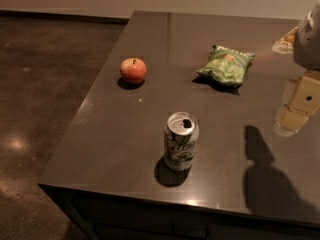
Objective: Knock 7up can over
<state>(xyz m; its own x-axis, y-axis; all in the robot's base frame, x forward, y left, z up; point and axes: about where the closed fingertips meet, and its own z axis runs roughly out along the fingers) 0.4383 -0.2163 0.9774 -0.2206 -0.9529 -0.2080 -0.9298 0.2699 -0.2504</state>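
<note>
While the 7up can [181, 141] stands upright near the front edge of the dark countertop [115, 134], the dark opening in its silver top facing up, my gripper [296, 111] hangs at the right edge of the view, above the counter and well apart from the can. The gripper is open. Its shadow [260, 166] falls on the counter to the can's right. Farther back, a red apple [133, 70] sits to the left and a green crinkled chip bag [226, 65] lies to the right, both apart from the can.
</note>
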